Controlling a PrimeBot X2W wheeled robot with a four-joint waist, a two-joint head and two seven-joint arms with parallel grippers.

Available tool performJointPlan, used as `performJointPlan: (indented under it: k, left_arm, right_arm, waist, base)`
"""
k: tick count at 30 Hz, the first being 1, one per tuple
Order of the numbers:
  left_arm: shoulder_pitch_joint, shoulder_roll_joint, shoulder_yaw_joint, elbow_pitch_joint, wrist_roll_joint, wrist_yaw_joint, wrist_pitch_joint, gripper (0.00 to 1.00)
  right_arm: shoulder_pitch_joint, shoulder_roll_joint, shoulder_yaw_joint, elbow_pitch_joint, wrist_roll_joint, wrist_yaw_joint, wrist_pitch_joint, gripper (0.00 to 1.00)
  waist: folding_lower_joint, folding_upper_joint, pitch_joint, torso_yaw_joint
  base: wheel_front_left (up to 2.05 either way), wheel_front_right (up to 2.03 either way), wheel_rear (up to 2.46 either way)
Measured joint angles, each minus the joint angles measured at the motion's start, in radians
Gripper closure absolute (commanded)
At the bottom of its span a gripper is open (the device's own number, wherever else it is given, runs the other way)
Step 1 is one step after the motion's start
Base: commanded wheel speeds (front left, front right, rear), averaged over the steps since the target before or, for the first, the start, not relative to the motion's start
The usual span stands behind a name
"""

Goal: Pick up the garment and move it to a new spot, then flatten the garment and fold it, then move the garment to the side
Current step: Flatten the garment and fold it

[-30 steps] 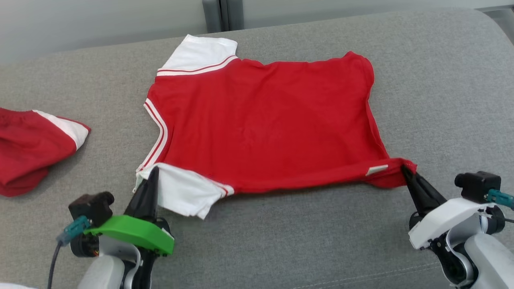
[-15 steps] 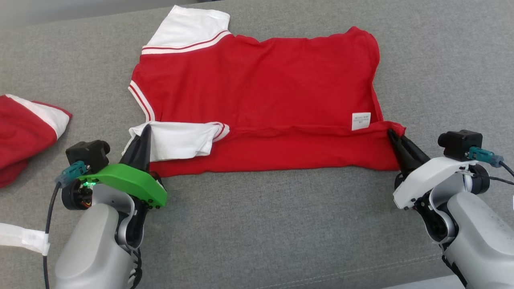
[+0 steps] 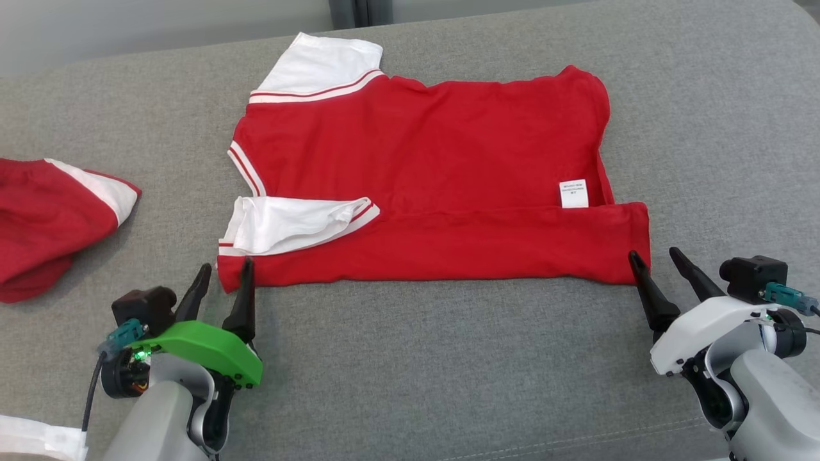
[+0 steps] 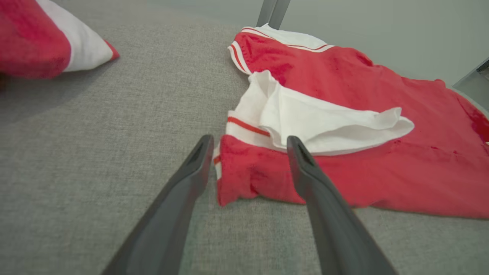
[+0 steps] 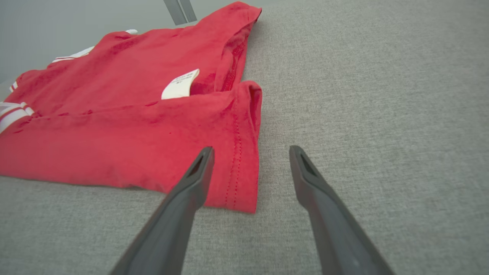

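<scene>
Red shirt flat on grey cushion, near edge folded over. Left tool and right tool both spread apart, empty, at its near corners.

Left edge of head view cuts the second red-and-white garment; full shape undetermined. The left wrist view crops it at the top-left corner. Print on the white label of the shirt is too small to read. The shirt's folded near band covers the layer beneath. Shirt runs off right edge of left wrist view and left edge of right wrist view. White strip at bottom-left corner is cropped and unidentified.
</scene>
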Motion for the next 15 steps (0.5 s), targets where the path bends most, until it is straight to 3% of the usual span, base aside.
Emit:
performJointPlan:
  k: [12, 13, 14, 15]
  left_arm:
    - [-0.056, -0.015, -0.020, 0.102, -0.007, -0.002, 0.030, 0.00]
    - [-0.064, -0.019, -0.021, 0.115, -0.013, -0.003, 0.029, 0.46]
    - [-0.073, -0.022, -0.018, 0.125, -0.022, -0.004, 0.023, 0.73]
    - [-0.080, -0.027, -0.014, 0.129, -0.033, -0.009, 0.020, 1.00]
  right_arm:
    - [-0.068, 0.046, 0.039, 0.103, -0.004, 0.000, 0.013, 0.00]
    - [-0.074, 0.053, 0.044, 0.114, 0.000, 0.000, 0.015, 0.00]
    - [-0.080, 0.058, 0.050, 0.123, 0.009, 0.000, 0.017, 0.52]
    - [-0.086, 0.062, 0.054, 0.129, 0.015, 0.000, 0.017, 0.93]
  waist:
    - [0.0000, 0.0000, 0.033, 0.002]
    - [0.0000, 0.0000, 0.035, 0.002]
    - [0.0000, 0.0000, 0.038, 0.002]
    - [0.0000, 0.0000, 0.039, 0.002]
  base:
    - [0.00, 0.00, 0.00]
    - [0.00, 0.00, 0.00]
    - [0.00, 0.00, 0.00]
    - [0.00, 0.00, 0.00]
